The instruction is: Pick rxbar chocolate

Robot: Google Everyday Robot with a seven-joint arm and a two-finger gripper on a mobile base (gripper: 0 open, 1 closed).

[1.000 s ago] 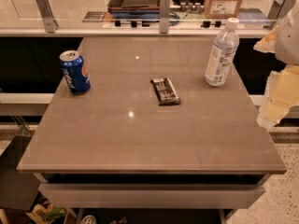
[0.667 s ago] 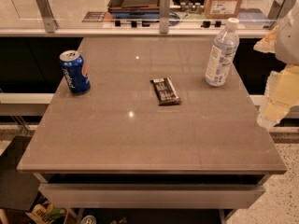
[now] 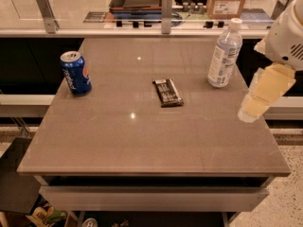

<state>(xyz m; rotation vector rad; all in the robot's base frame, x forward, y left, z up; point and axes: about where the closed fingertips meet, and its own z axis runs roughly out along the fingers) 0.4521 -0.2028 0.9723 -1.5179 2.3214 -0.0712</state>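
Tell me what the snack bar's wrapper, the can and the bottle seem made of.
Snack bar: black printed wrapper, thin and flat, probably plastic film. Can: likely painted metal, silvery top rim. Bottle: clear plastic, see-through with white cap. The gripper hangs over the right edge of the table, away from all three.

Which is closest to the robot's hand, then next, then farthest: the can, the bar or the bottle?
The hand hangs over the table's right edge.
1. The bottle, back right, nearest the hand.
2. The bar, in the middle.
3. The can, far left.
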